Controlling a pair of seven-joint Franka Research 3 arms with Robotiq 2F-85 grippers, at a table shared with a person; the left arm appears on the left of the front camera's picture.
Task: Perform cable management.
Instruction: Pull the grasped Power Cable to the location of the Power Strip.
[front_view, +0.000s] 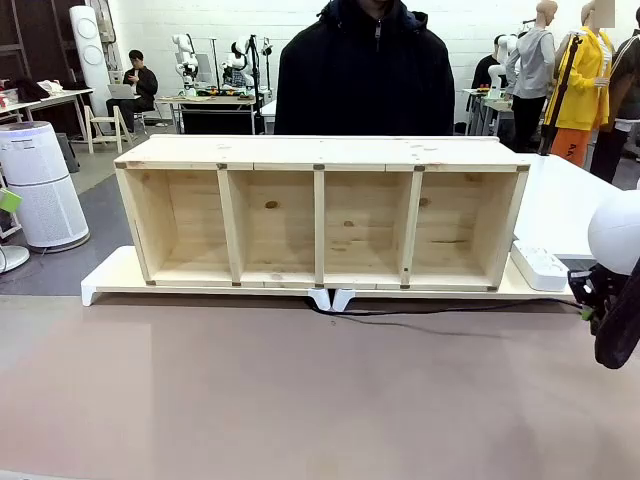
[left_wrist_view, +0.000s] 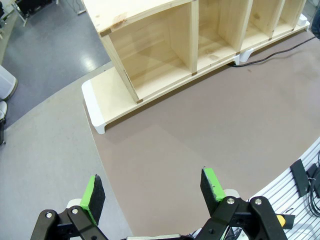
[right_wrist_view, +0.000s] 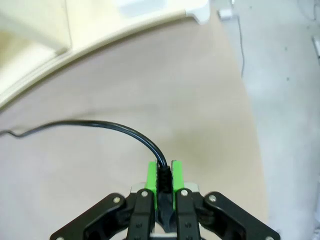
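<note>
Right fingers (right_wrist_view: 151, 175) are clenched on the black end of the cable (right_wrist_view: 100, 124), out past the shelf's (front_view: 320, 210) right end and close to the bench's (front_view: 300, 400) right edge. In the right wrist view the brown top stops just beside them and there's grey floor beyond it. From the grip the cable arcs up and over, then hangs above the bench, running parallel to the shelf's front edge. It ends up at the two white riser (front_view: 110, 275) feet that meet under the shelf's middle divider.

The risers stick out a bit in front of the shelf and past both ends. The power strip (front_view: 540, 268) lies on the right one, just beside the shelf's right side panel.

Left fingers (left_wrist_view: 94, 192) are spread wide with nothing in them, hovering over the bench in front of the shelf's left end, well apart from the riser's rounded corner. There's a wide stretch of brown bench in front of the shelf between the two arms. A person (front_view: 365, 70) stands right behind the shelf, at the far edge.
</note>
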